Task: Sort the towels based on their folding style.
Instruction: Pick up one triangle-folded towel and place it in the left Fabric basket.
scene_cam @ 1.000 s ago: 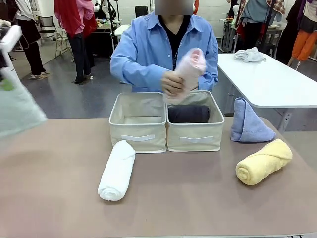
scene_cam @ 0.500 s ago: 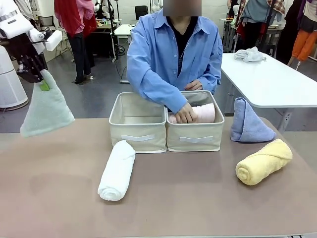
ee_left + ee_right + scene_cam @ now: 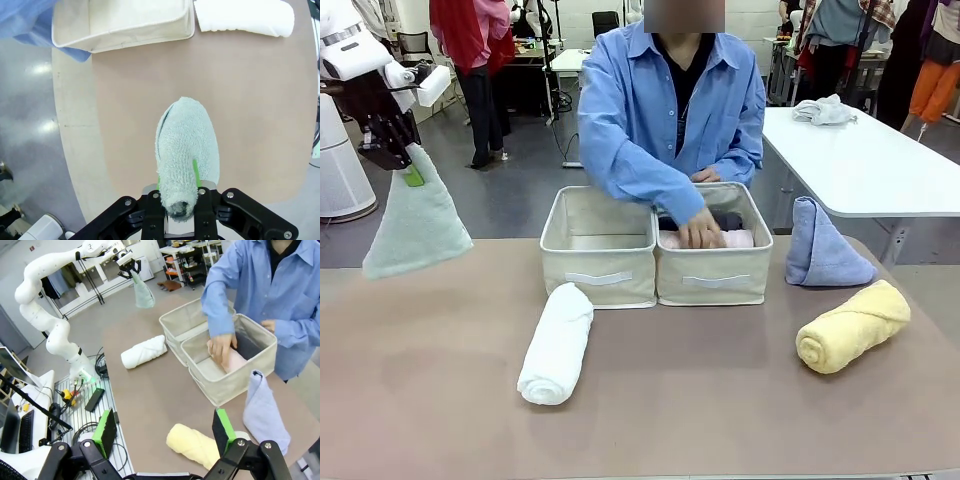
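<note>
My left gripper [image 3: 405,160] hangs high above the table's left end, shut on the tip of a mint-green cone towel [image 3: 417,215] that dangles below it. From the left wrist, the cone [image 3: 186,150] hangs from the gripper [image 3: 180,210] over bare tabletop. A white roll [image 3: 557,342] lies before the left beige box [image 3: 598,275]. The person's hand [image 3: 702,232] presses a pink roll [image 3: 735,239] into the right box [image 3: 713,282], beside a dark grey roll [image 3: 728,219]. A blue cone [image 3: 823,247] and a yellow roll [image 3: 853,326] sit at the right. My right gripper [image 3: 165,426] is open, off to the side of the yellow roll [image 3: 192,444].
A white side table [image 3: 880,170] behind at the right carries a whitish-grey rag [image 3: 823,110]. The left box stands empty inside. Several people stand far back in the room. Brown tabletop lies bare at the front left and centre.
The person has lowered the pink roll from chest height into the right box. My left gripper has shifted across and slightly down with the mint cone and now holds almost still.
</note>
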